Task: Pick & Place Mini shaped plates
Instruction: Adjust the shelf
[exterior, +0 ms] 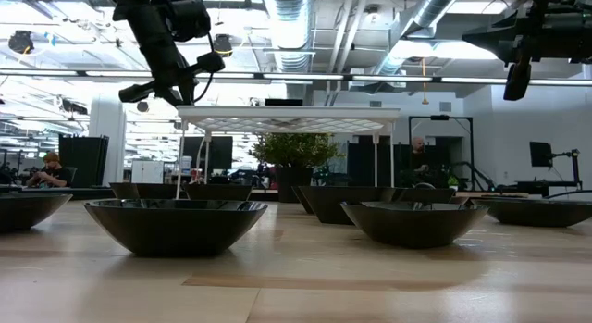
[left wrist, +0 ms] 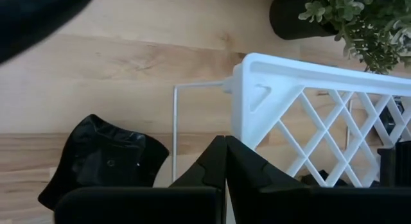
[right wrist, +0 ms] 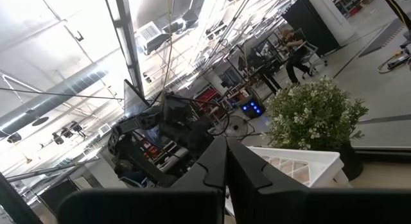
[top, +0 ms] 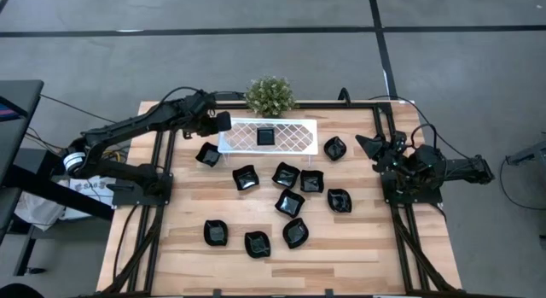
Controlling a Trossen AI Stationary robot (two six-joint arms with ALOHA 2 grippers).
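Black left end effector (top: 223, 121), clenched and empty, hovers at the white tray's (top: 294, 145) end; right end effector (top: 365, 146) likewise clenched.

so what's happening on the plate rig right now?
Neither arm holds anything. The left claw is shut and empty, hovering at the left end of the white lattice tray, where one square black plate already sits. About a dozen more mini black plates lie scattered on the wooden table. The right claw is shut too, parked at the table's right edge. A potted plant stands behind the tray.
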